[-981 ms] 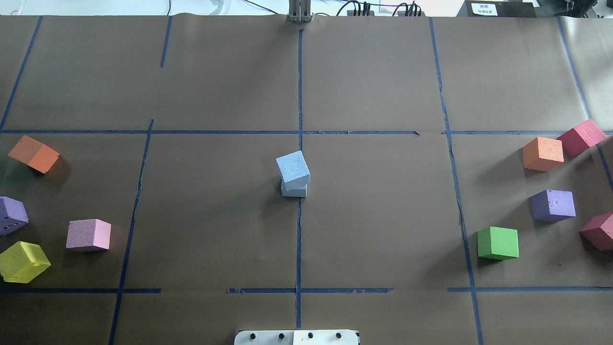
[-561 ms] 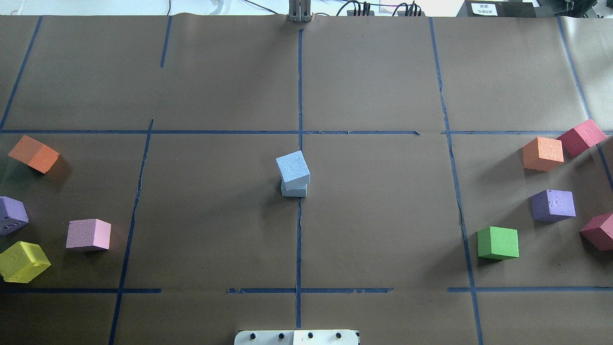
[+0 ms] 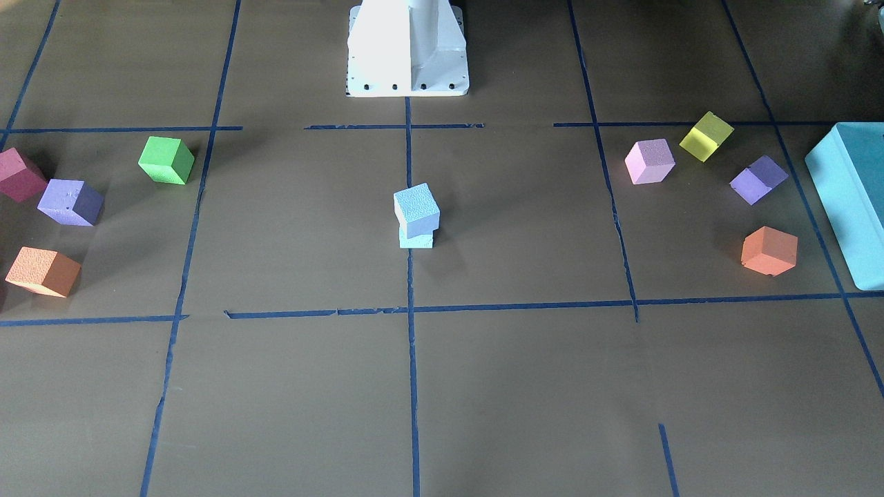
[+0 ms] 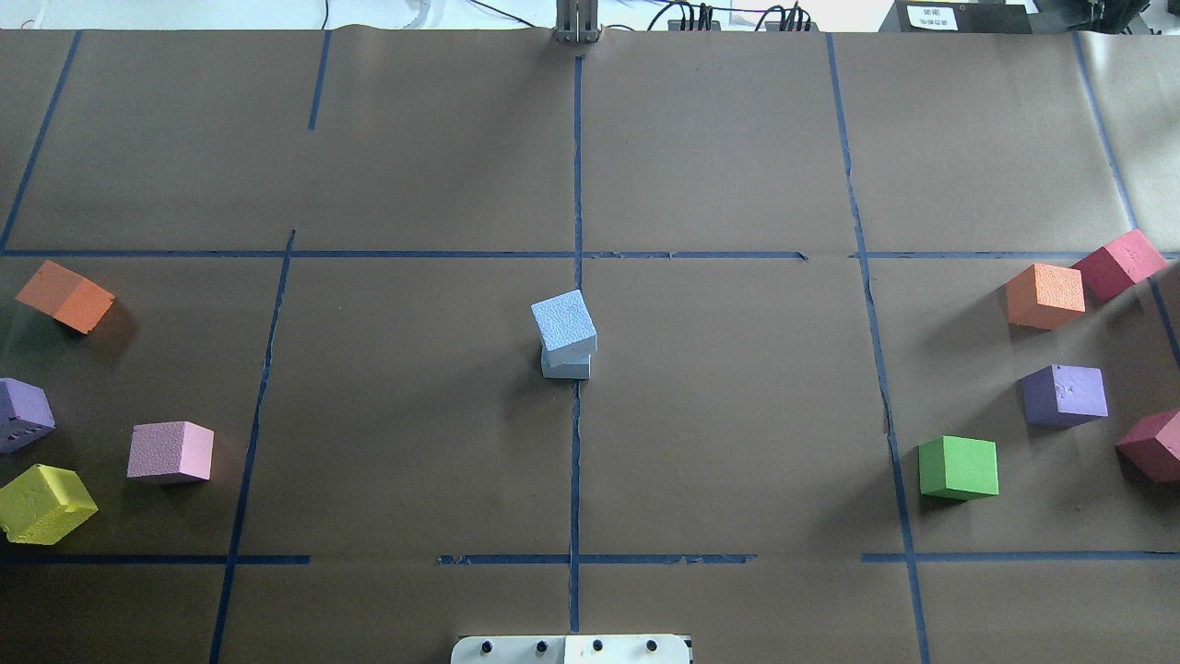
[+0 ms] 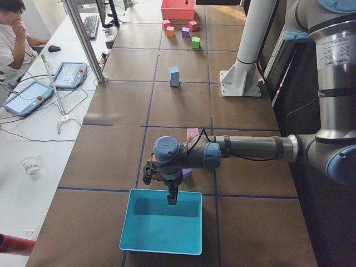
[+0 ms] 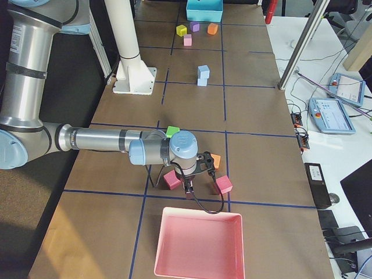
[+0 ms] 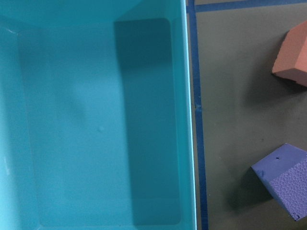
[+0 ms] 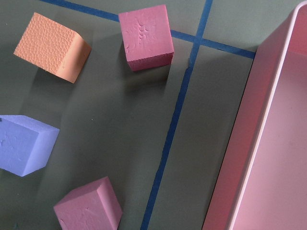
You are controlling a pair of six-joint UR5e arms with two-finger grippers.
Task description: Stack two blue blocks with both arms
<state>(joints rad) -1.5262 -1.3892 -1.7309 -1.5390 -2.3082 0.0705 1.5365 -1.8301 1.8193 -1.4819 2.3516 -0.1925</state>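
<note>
The two blue blocks stand stacked at the table's middle, on the centre tape line. The deeper sky-blue block (image 4: 563, 321) sits on the paler cyan block (image 4: 565, 367), turned slightly and shifted off it. The stack also shows in the front view (image 3: 416, 210). No gripper is near it. My left gripper (image 5: 173, 197) hangs over the teal box at the table's left end. My right gripper (image 6: 188, 189) hangs by the red cubes near the pink tray. Both show only in the side views, so I cannot tell whether they are open or shut.
The teal box (image 5: 161, 222) is at the left end and the pink tray (image 6: 197, 244) at the right end. Orange (image 4: 64, 295), purple (image 4: 23, 413), pink (image 4: 171, 452) and yellow (image 4: 44, 503) cubes lie left. Orange (image 4: 1044, 295), red (image 4: 1118, 263), purple (image 4: 1065, 395) and green (image 4: 959, 468) cubes lie right.
</note>
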